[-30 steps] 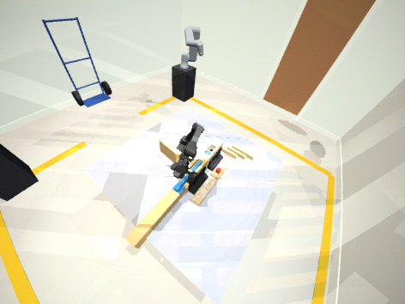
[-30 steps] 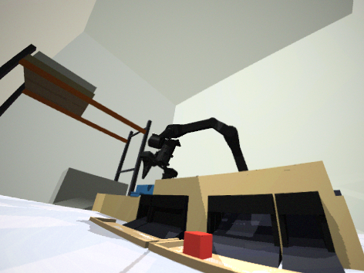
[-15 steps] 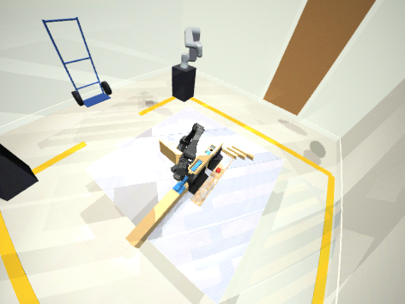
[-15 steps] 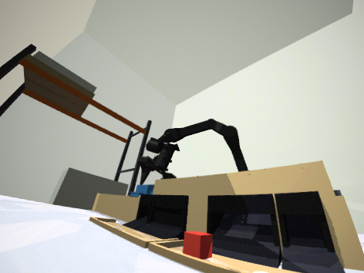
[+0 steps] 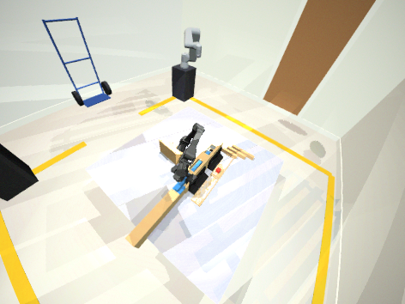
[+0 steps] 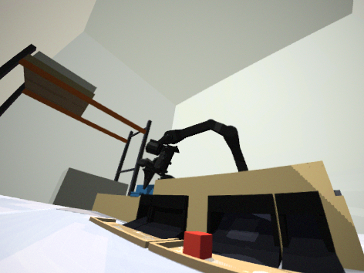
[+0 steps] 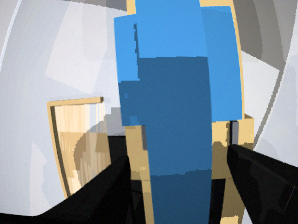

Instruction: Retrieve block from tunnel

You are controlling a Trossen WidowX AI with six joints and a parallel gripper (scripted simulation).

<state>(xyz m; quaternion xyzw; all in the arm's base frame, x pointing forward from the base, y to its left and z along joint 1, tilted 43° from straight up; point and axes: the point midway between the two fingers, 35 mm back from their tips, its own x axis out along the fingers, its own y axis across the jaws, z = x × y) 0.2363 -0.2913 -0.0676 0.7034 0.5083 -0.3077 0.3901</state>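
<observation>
The tan covered tunnel [image 5: 203,160] [image 6: 239,184] stands beside the arm, with dark openings along its side. A blue handle [image 5: 179,186] [image 6: 144,190] [image 7: 172,30] sticks out of its near end, above a long tan beam [image 5: 152,221] [image 6: 116,206]. My gripper [image 5: 184,179] [image 6: 156,182] [image 7: 180,159] is over this end, partly open, with one finger on each side of the blue handle's narrow part. Gaps show between the fingers and the blue. A red block [image 5: 218,170] [image 6: 197,244] sits in a shallow tray outside the side openings. The cage inside is mostly hidden.
Shallow tan trays [image 6: 166,247] [image 7: 75,120] lie along the tunnel's open side. Loose rods [image 5: 240,152] lie beyond the far end. An upright tan panel [image 5: 169,150] stands on the arm's other side.
</observation>
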